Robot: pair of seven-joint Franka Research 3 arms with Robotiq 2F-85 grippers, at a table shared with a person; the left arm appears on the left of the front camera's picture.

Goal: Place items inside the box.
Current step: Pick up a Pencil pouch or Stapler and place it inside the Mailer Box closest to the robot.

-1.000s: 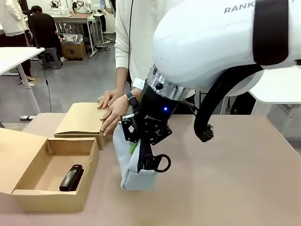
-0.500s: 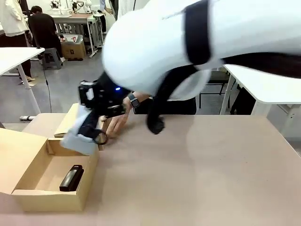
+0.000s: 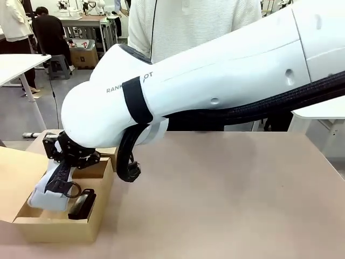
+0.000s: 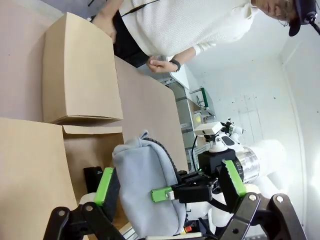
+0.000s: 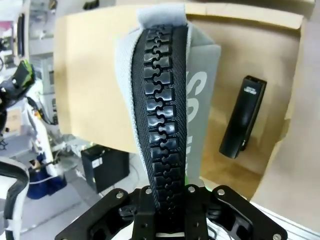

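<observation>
My right gripper [image 3: 58, 182] is shut on the grey zip pouch [image 3: 44, 198] and holds it low inside the open cardboard box [image 3: 59, 229] at the table's left. A black stapler [image 3: 81, 205] lies in the box just right of the pouch. In the right wrist view the pouch [image 5: 162, 95] hangs zip-side up from the right gripper [image 5: 170, 197], with the stapler [image 5: 243, 116] on the box floor beside it. In the left wrist view my left gripper [image 4: 167, 182] stands open, its green pads [image 4: 104, 186] wide apart, and the pouch [image 4: 145, 187] is farther off.
A closed brown box [image 4: 80, 70] stands on the table behind the open one. A person in a white top [image 3: 194, 24] stands at the far side. My big right arm [image 3: 215, 81] spans the table's middle.
My right arm has swung left, carrying the grey pouch from the table's middle down into the open box. One of the person's hands has left the closed box.
</observation>
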